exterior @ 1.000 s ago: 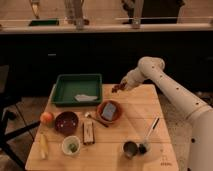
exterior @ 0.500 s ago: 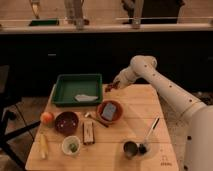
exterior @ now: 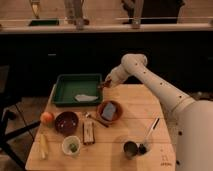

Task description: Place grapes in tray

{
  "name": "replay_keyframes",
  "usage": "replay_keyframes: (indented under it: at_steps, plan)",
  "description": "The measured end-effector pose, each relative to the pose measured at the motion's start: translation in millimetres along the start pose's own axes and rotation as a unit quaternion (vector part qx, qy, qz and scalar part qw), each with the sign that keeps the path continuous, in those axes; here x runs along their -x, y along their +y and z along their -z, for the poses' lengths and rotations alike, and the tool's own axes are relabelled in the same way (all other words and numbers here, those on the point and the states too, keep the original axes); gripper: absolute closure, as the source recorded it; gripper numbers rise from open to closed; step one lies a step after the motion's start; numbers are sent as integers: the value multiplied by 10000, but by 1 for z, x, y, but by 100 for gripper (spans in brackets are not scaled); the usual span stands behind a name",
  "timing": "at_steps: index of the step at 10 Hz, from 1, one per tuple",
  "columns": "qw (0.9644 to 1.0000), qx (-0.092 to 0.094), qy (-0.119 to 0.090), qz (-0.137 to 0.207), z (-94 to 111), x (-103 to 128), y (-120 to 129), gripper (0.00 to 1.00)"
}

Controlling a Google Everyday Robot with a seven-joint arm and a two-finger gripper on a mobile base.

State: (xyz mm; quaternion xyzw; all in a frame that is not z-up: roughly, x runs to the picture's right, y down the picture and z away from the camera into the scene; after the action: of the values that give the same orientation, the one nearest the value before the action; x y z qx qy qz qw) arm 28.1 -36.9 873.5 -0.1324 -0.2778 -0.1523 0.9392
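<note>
The green tray (exterior: 67,90) lies at the back left of the wooden table. My gripper (exterior: 104,84) hangs at the tray's right rim, at the end of the white arm that reaches in from the right. A small dark red bunch, the grapes (exterior: 102,85), shows at its tip, held just above the tray's right edge. A white crumpled thing (exterior: 86,97) lies inside the tray.
An orange bowl (exterior: 109,117) with a blue-grey object stands just in front of the tray. A dark red bowl (exterior: 66,122), an apple (exterior: 47,118), a white cup (exterior: 72,146), a brown bar (exterior: 89,133), a metal cup (exterior: 131,149) and a spoon (exterior: 150,133) lie on the table (exterior: 135,107).
My gripper has moved left from above the table's back edge to the tray's right rim, carrying the dark red bunch. Nothing on the table has moved.
</note>
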Motion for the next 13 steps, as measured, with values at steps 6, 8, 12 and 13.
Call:
replay_keyframes:
  at_steps: [6, 8, 12, 13]
  plan:
    - [9991, -7, -255, 348, -25, 31, -27, 100]
    - [9986, 0, -318, 425, -33, 38, -33, 100]
    - [9975, 16, -455, 549, -47, 51, -44, 100]
    - [9973, 26, -477, 565, -51, 55, -44, 100]
